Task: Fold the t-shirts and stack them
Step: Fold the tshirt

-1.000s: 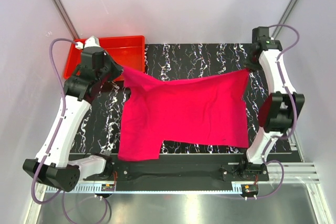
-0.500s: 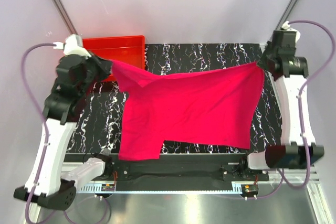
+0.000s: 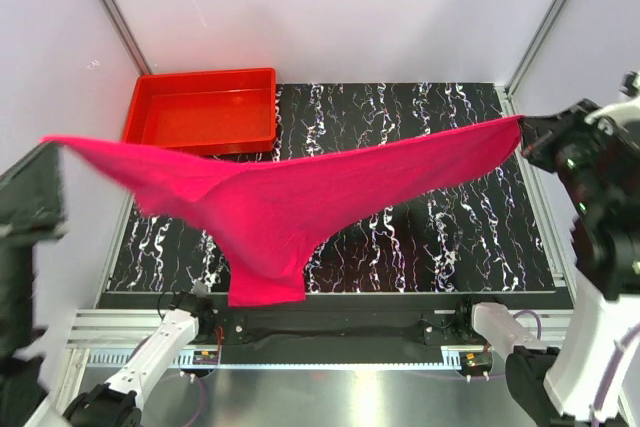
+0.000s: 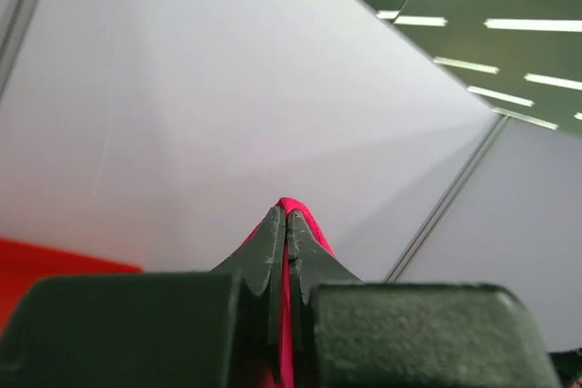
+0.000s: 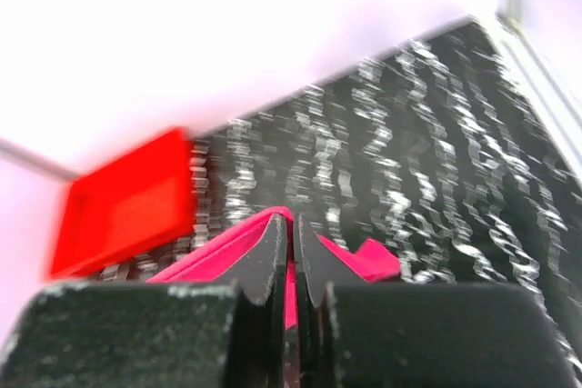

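Note:
The magenta-pink t-shirt (image 3: 290,202) hangs stretched in the air above the black marbled table (image 3: 450,237), sagging in the middle with a sleeve drooping near the front edge. My left gripper (image 3: 52,142) is raised high at the far left, shut on one corner of the cloth. My right gripper (image 3: 522,127) is raised at the far right, shut on the other corner. In the left wrist view the gripper (image 4: 287,217) pinches pink cloth (image 4: 306,220) against a white wall. In the right wrist view the gripper (image 5: 293,222) pinches the t-shirt (image 5: 218,247) above the table.
The red tray (image 3: 203,112) sits at the table's back left corner, also the red tray (image 5: 123,206) in the right wrist view. White walls enclose the cell. An aluminium rail (image 3: 330,332) runs along the near edge with the arm bases.
Both arms have swung up and outward, lifting the t-shirt off the table and pulling it taut between them. The left gripper moved far left, the right gripper further right.

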{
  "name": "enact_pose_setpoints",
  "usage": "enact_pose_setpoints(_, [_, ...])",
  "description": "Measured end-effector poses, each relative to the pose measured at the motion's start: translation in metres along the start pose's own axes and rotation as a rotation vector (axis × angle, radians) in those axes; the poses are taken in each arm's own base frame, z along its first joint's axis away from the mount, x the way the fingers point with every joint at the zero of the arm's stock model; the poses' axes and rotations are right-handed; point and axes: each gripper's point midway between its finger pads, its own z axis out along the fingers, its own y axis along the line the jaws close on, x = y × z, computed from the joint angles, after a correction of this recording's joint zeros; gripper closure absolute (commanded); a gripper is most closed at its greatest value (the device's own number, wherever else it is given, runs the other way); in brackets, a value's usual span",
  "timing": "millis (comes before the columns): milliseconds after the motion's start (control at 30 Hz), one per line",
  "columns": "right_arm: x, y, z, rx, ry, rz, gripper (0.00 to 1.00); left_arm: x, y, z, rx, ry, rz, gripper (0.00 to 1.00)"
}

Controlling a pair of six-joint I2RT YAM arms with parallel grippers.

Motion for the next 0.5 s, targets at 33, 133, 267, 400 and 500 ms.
enact_pose_setpoints(33, [-0.006, 0.008, -0.013, -0.032, -0.013, 0.007, 1.0, -0.014, -0.006, -0.009, 0.02, -0.034, -0.004, 1.0])
enact_pose_setpoints(133, [-0.027, 0.03, -0.055, -0.133, -0.079, 0.012, 1.0, -0.043, -0.017, -0.032, 0.061, -0.108, -0.013, 1.0])
enact_pose_setpoints(267, [-0.045, 0.047, -0.109, -0.228, -0.175, 0.003, 1.0, -0.061, -0.02, -0.057, 0.09, -0.158, -0.016, 1.0])
enact_pose_setpoints(400, [-0.054, 0.053, -0.147, -0.276, -0.256, -0.003, 1.0, -0.073, -0.021, -0.071, 0.116, -0.195, -0.016, 1.0])
enact_pose_setpoints(500, [-0.043, 0.048, -0.137, -0.265, -0.235, 0.011, 1.0, -0.074, -0.023, -0.063, 0.127, -0.216, -0.02, 1.0])
